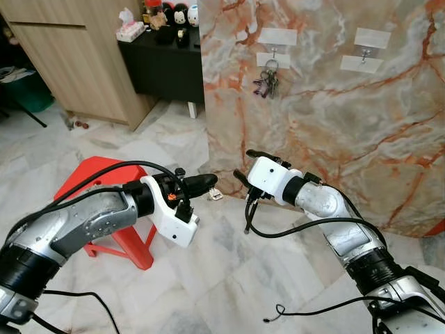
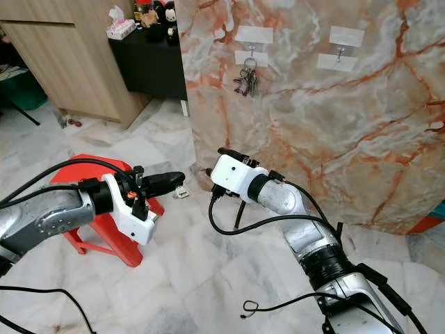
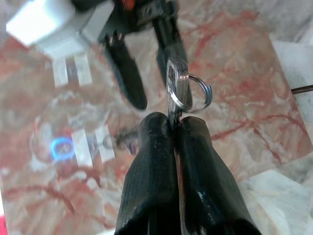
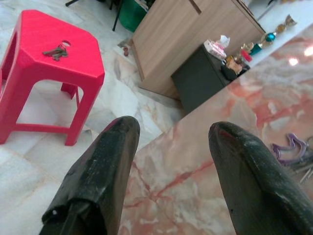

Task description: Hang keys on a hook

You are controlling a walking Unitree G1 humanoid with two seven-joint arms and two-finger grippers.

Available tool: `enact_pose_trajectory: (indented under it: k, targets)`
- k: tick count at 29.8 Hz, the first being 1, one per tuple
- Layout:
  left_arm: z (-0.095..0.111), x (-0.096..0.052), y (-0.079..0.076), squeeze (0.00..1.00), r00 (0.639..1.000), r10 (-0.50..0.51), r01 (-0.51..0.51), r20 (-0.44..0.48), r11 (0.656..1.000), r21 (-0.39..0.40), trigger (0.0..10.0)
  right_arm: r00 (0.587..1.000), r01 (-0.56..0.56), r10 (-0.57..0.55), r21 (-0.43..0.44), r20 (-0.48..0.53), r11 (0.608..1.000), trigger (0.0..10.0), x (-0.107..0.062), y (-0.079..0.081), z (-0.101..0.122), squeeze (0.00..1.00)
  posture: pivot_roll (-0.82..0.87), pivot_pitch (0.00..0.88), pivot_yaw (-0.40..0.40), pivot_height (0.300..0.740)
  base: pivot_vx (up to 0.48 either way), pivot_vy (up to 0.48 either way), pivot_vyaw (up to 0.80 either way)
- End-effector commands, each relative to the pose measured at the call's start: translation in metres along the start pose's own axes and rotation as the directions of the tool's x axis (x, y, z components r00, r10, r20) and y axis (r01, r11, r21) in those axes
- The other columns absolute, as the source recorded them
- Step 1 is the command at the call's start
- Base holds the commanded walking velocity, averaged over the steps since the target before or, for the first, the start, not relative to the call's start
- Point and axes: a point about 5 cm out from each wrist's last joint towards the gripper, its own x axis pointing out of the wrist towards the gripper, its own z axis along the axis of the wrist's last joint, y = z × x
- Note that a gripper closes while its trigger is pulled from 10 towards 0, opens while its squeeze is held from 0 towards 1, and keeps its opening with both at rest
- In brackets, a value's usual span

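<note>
Silver key with split ring (image 3: 182,93), pinched upright between closed black fingertips; key bunch (image 1: 267,82) hanging on left wall hook (image 1: 272,50); right hook (image 1: 363,54) bare.

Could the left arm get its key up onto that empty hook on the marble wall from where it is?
Probably not yet. The left tool pinches the key low, far below the free hook. The right tool sits close beside it, in the way.
</note>
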Motion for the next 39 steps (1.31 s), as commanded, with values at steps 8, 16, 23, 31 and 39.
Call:
enact_pose_trajectory:
  k: [8, 16, 23, 31, 39]
  targets:
    - [-0.028, -0.004, 0.012, 0.00, 0.991, 0.037, 0.005, -0.125, 0.946, 0.323, 10.0, 1.000, -0.020, 0.020, -0.052, -0.003, 0.998, 10.0, 0.003, 0.002, -0.001, 0.00, 0.15, 0.111, 0.024, 0.740, 0.000, 0.000, 0.00]
    - [-0.033, -0.003, 0.024, 0.00, 0.981, 0.153, -0.091, -0.117, 0.903, 0.421, 10.0, 0.999, -0.033, 0.034, -0.049, 0.011, 0.998, 10.0, 0.005, 0.005, 0.002, 0.00, 0.15, 0.111, 0.024, 0.740, 0.000, 0.000, 0.00]
    - [-0.027, -0.002, 0.033, 0.00, 0.938, 0.345, -0.300, 0.022, 0.780, 0.550, 10.0, 0.994, -0.007, 0.012, -0.054, 0.105, 0.999, 10.0, 0.004, -0.001, 0.012, 0.00, 0.14, 0.112, 0.023, 0.740, 0.000, 0.000, 0.00]
    - [-0.025, 0.000, 0.028, 0.00, 0.934, 0.353, -0.325, 0.049, 0.789, 0.522, 10.0, 0.961, 0.047, -0.007, -0.139, 0.275, 0.989, 10.0, 0.000, -0.010, 0.032, 0.00, 0.14, 0.112, 0.021, 0.740, 0.000, 0.000, 0.00]
    - [-0.015, -0.003, 0.018, 0.00, 0.941, 0.320, -0.335, 0.110, 0.838, 0.431, 10.0, 0.937, 0.069, 0.054, -0.336, 0.345, 0.939, 10.0, -0.009, -0.012, 0.032, 0.00, 0.15, 0.116, 0.019, 0.740, 0.000, 0.000, 0.00]
